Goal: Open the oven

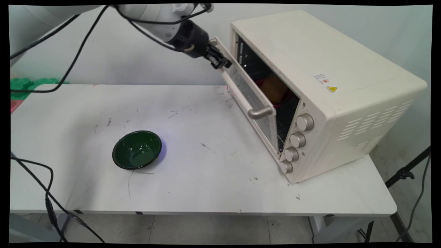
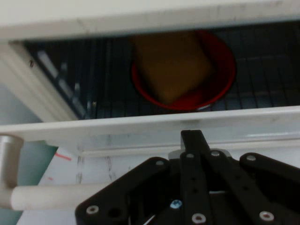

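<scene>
While the claw, its fingers' state unclear, meets the oven door's top edge, a yellow warning label lies beyond; text unreadable.

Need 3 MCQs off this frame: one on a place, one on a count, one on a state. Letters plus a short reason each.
1. Where is the green bowl?
A. inside the oven
B. on the table, left of the oven
C. on top of the oven

2. How many knobs does the oven front show?
A. two
B. four
C. six

3. How does the oven door stand?
A. shut tight
B. removed and lying on the table
C. partly open, with the pincer at its top edge

Answers:
1 B: the bowl sits on the white table, apart from the oven.
2 B: four round knobs run in a column down the right of the front.
3 C: the door leans out from the cavity, and through the gap the hand view shows a red dish holding a yellowish-brown block.
</scene>
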